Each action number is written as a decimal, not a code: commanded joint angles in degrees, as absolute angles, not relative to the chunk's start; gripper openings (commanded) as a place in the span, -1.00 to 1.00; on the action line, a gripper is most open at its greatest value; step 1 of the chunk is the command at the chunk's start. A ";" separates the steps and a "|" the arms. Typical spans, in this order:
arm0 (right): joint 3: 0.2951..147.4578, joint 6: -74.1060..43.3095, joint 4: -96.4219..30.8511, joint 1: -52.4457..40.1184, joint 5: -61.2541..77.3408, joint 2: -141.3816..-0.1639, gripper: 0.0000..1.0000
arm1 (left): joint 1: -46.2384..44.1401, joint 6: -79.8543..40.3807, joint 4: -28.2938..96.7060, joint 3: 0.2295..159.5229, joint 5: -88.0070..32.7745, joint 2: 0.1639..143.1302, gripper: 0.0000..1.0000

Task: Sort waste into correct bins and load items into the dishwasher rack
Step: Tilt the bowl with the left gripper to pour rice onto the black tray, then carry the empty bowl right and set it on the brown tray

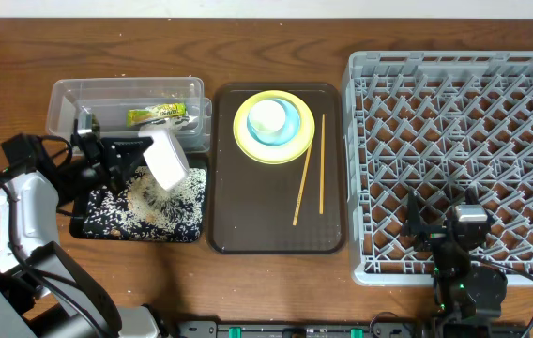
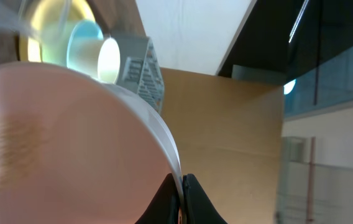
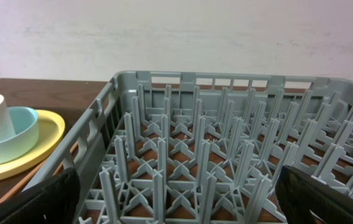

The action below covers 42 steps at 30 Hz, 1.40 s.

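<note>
White bowl (image 2: 71, 143) fills your left wrist view, its rim pinched between the closed fingers of the left gripper (image 2: 181, 194). It hangs tipped over the black tray (image 1: 86, 223) directly beneath that gripper, with rice scraps (image 1: 140, 205) spread across the tray. The clear tub (image 1: 69, 99), just beyond the gripper, holds the wrapper (image 1: 159, 115). The right gripper (image 3: 176, 198) hangs over the near edge of the dishwasher rack (image 3: 226, 124), fingers wide apart and empty. Risks: your rim pinch is thin, so a quick wrist roll could swing or drop the bowl. Drift toward the tray's edge and grains land on the table (image 1: 22, 56).
</note>
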<state>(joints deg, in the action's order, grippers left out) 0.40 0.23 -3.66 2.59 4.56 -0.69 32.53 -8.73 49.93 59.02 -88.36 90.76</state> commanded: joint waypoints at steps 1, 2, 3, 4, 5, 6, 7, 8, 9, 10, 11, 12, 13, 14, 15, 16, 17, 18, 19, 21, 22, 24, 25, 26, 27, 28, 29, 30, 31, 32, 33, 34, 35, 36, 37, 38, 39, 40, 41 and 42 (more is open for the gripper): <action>0.32 -0.36 -3.86 3.14 4.95 -0.34 0.98 | 32.86 -7.05 50.00 59.86 -90.15 90.19 -0.88; 0.32 -0.36 -3.86 3.14 4.95 -0.34 0.98 | 33.01 -7.07 47.81 59.86 -90.13 90.19 -0.88; 0.32 -0.36 -3.86 3.14 4.95 -0.34 0.99 | 33.21 -7.16 45.65 59.86 -90.15 90.24 -0.88; 0.32 -0.36 -3.86 3.14 4.95 -0.34 0.99 | 33.32 -8.36 45.19 59.86 -90.15 90.21 -0.88; 0.32 -0.36 -3.86 3.14 4.95 -0.34 0.99 | 33.32 -10.07 45.78 59.86 -90.15 90.21 -0.88; 0.32 -0.34 -3.86 3.14 4.95 -0.34 0.98 | 33.30 -10.63 46.28 59.86 -90.15 90.17 -0.88; 0.32 -0.36 -3.86 3.14 4.95 -0.34 0.98 | 33.30 -10.48 46.09 59.86 -90.15 90.17 -0.88; 0.32 -0.36 -3.86 3.14 4.95 -0.34 0.99 | 33.30 -10.59 46.46 59.86 -90.17 90.17 -0.88; 0.32 -0.36 -3.86 3.14 4.95 -0.34 0.97 | 33.30 -10.63 48.34 59.86 -90.17 90.11 -0.88; 0.32 -0.36 -3.86 3.14 4.95 -0.34 0.98 | 33.21 -10.35 50.70 59.86 -90.15 89.78 -0.88; 0.32 -0.34 -3.86 3.14 4.95 -0.34 0.99 | 33.10 -9.30 51.66 59.86 -90.15 89.52 -0.87; 0.32 -0.36 -3.86 3.14 4.95 -0.34 0.98 | 33.04 -7.66 51.70 59.86 -90.13 89.12 -0.88; 0.32 -0.36 -3.86 3.14 4.95 -0.34 0.98 | 33.06 -6.39 50.52 59.86 -90.13 88.97 -0.88; 0.32 -0.36 -3.86 3.14 4.95 -0.34 0.98 | 33.17 -6.24 48.90 59.86 -90.15 88.92 -0.88; 0.32 -0.36 -3.86 3.14 4.95 -0.34 0.98 | 33.15 -7.84 49.52 59.86 -90.15 88.95 -0.88; 0.32 -0.36 -3.86 3.14 4.95 -0.34 0.98 | 33.01 -9.32 51.11 59.86 -90.15 88.92 -0.88; 0.32 -0.36 -3.86 3.14 4.95 -0.34 0.98 | 32.80 -9.45 52.27 59.86 -90.15 88.75 -0.88; 0.32 -0.36 -3.86 3.14 4.95 -0.34 0.99 | 32.51 -8.64 52.21 59.86 -90.15 88.60 -0.87; 0.32 -0.36 -3.86 3.14 4.95 -0.34 0.98 | 32.34 -7.05 50.78 59.86 -90.13 88.58 -0.88; 0.32 -0.36 -3.86 3.14 4.95 -0.34 0.98 | 32.27 -6.61 49.47 59.86 -90.15 88.71 -0.88; 0.32 -0.36 -3.86 3.14 4.95 -0.34 0.98 | 32.03 -7.62 51.07 59.86 -90.13 88.71 -0.88; 0.32 -0.36 -3.86 3.14 4.95 -0.34 0.98 | 30.85 -5.80 52.77 59.86 -90.13 88.60 -0.88; 0.32 -0.36 -3.86 3.14 4.95 -0.34 0.99 | 29.93 -3.53 52.88 59.86 -89.71 88.60 -0.88; 0.32 -0.36 -3.86 3.14 4.95 -0.34 0.98 | 28.82 -2.31 53.54 59.86 -88.05 88.60 -0.88; 0.32 -0.34 -3.86 3.14 4.95 -0.34 0.99 | 27.44 -2.33 54.89 59.86 -84.95 88.62 -0.88; 0.32 -0.36 -3.86 3.14 4.95 -0.34 0.98 | 25.82 -2.31 56.23 59.86 -81.91 88.62 -0.88; 0.32 -0.36 -3.86 3.14 4.95 -0.34 0.98 | 24.29 -2.31 57.01 59.86 -79.48 88.62 -0.88; 0.32 -0.36 -3.86 3.14 4.95 -0.34 0.99 | 22.59 -2.31 57.56 59.86 -77.10 88.62 -0.88; 0.32 -0.36 -3.86 3.14 4.95 -0.34 0.99 | 20.71 -2.31 57.93 59.86 -75.11 88.62 -0.88; 0.32 -0.36 -3.86 3.14 4.95 -0.34 0.99 | 18.31 -2.33 58.06 59.86 -73.49 88.62 -0.88; 0.32 -0.36 -3.86 3.14 4.95 -0.34 0.99 | 16.08 -2.33 58.04 59.86 -72.42 88.62 -0.88; 0.32 -0.34 -3.86 3.14 4.95 -0.34 0.99 | 13.45 -2.35 58.02 59.86 -71.29 88.62 -0.87; 0.32 -0.36 -3.86 3.14 4.95 -0.34 0.98 | 10.68 -2.37 57.74 59.86 -70.06 88.62 -0.88; 0.32 -0.36 -3.86 3.14 4.95 -0.34 0.98 | 8.25 -2.37 57.12 59.86 -69.06 88.62 -0.89; 0.32 -0.36 -3.86 3.14 4.95 -0.34 0.99 | 6.00 -2.39 56.36 59.86 -67.99 88.62 -0.87; 0.32 -0.36 -3.86 3.14 4.95 -0.34 0.99 | 3.38 -2.50 55.33 59.86 -66.65 88.62 -0.88; 0.32 -0.36 -3.86 3.14 4.95 -0.34 0.98 | 0.91 -3.42 54.11 59.86 -65.01 88.62 -0.88; 0.32 -0.36 -3.86 3.14 4.95 -0.34 0.98 | -1.15 -4.91 52.99 59.86 -63.02 88.62 -0.88; 0.32 -0.36 -3.86 3.14 4.95 -0.34 0.98 | -3.11 -6.70 51.86 59.86 -60.60 88.62 -0.88; 0.32 -0.36 -3.86 3.14 4.95 -0.34 0.98 | -5.41 -9.06 50.68 59.86 -57.52 88.62 -0.88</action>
